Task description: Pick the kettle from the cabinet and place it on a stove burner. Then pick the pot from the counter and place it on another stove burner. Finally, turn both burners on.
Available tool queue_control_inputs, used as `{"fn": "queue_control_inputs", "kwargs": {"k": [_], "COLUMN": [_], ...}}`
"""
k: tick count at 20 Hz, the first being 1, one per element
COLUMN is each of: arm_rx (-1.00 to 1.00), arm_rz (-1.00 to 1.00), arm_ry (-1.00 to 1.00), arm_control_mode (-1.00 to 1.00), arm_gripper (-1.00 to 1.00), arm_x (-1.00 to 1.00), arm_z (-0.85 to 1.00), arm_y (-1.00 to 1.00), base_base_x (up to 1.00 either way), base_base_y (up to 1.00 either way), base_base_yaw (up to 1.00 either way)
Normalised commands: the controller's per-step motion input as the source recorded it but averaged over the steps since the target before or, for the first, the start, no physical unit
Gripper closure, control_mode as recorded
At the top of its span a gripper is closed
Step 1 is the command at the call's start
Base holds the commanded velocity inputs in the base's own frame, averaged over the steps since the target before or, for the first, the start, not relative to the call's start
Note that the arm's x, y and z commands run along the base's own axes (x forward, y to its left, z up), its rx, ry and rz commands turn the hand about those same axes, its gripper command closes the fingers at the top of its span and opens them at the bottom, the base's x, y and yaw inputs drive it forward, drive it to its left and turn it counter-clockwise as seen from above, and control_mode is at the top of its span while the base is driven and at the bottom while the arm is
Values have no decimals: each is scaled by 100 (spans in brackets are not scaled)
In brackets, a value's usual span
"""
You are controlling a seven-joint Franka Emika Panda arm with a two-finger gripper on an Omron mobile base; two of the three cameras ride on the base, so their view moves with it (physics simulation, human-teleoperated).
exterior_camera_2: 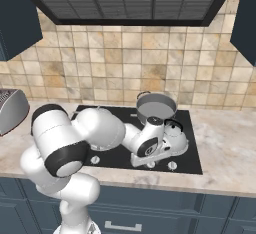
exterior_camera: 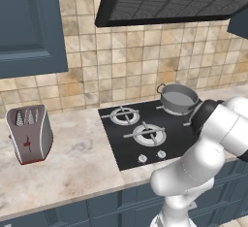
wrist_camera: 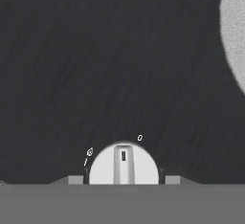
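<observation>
Black glass cooktop (exterior_camera: 116, 143) sits in the marbled counter (exterior_camera: 72, 168) under tan tiles. The pot (exterior_camera: 179, 98) is on the back burner, the kettle (exterior_camera_2: 173, 134) beside it near the front edge. The gripper (wrist_camera: 124, 177) straddles a white knob (wrist_camera: 124, 166), jaws half-spread; grip, cannot tell.

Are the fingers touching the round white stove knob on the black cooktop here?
Cannot tell. In the hand view the round white stove knob sits between the fingers, but their inner edges against it are too small to judge; the right base view hides the contact.
</observation>
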Motion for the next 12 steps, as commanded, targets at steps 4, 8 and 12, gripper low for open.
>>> {"fn": "queue_control_inputs", "kwargs": {"k": [4, 8, 12], "arm_rx": [-8, -7, -7], "arm_rz": [22, 22, 22], "arm_ry": [0, 0, -2], "arm_control_mode": [-100, -100, -100], "arm_gripper": [100, 100, 100], "arm_x": [-15, -17, -23], "arm_z": [-40, -41, -42], "arm_y": [28, 22, 19], "base_base_x": [0, 0, 0], "base_base_y": [0, 0, 0], "base_base_yaw": [0, 0, 0]}}
